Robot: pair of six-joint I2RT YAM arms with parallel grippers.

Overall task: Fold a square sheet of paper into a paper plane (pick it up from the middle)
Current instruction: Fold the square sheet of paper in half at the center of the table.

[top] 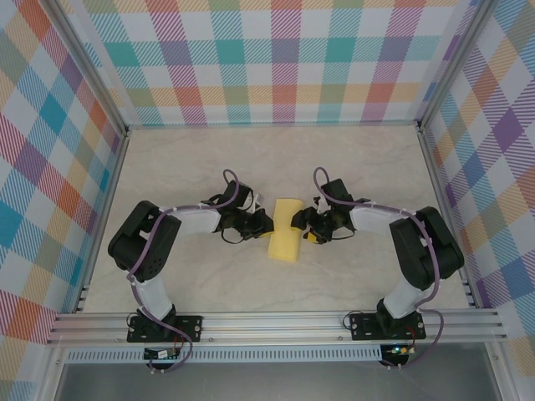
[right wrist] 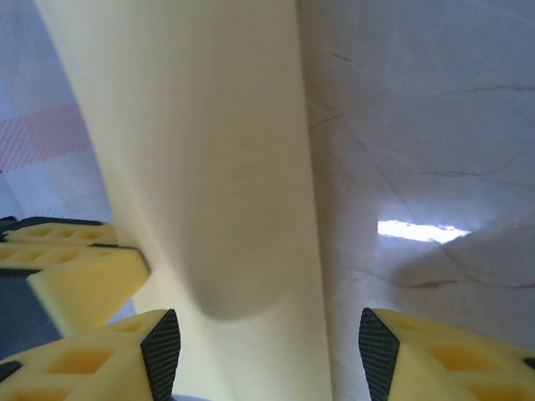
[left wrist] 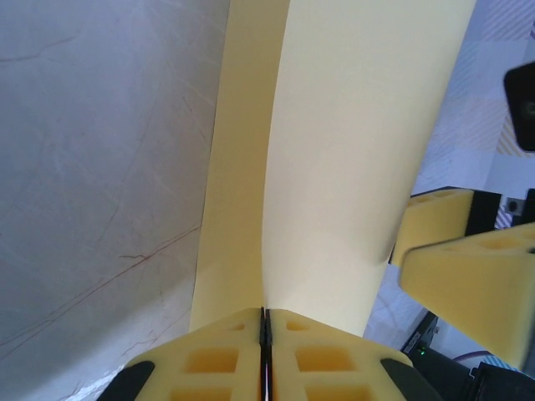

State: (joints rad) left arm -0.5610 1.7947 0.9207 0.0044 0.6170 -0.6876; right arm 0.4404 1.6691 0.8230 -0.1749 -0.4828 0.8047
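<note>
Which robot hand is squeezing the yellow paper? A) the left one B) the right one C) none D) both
A: the left gripper is shut tight on the yellow paper, while the right gripper is open with the paper between its fingers.

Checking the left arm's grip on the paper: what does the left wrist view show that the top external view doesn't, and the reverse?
Left wrist view: the left gripper close up, its jaws pressed together on the near edge of the yellow sheet, which looks doubled into two layers. Top external view: the whole layout, with the right gripper at the sheet's opposite side and the plaid walls around the marbled table. Both: the sheet between the two grippers, over the table.
</note>
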